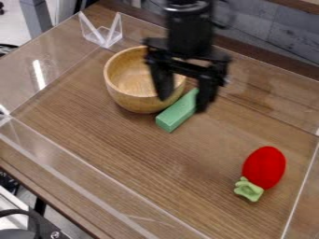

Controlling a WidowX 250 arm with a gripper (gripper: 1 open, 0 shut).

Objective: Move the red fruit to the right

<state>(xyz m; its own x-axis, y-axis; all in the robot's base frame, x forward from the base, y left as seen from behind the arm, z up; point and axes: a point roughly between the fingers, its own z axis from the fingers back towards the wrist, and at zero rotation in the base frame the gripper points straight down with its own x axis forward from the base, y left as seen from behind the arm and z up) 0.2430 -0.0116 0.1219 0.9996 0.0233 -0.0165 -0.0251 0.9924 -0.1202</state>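
Note:
The red fruit lies on the wooden table at the lower right, its light green leafy cap pointing toward the front edge. My gripper hangs well away from it, up and to the left, over the gap between the wooden bowl and the green block. Its black fingers point down and stand wide apart, open, with nothing between them.
A clear acrylic wall rings the table, with a low front panel and a right-hand panel. A small clear stand sits at the back left.

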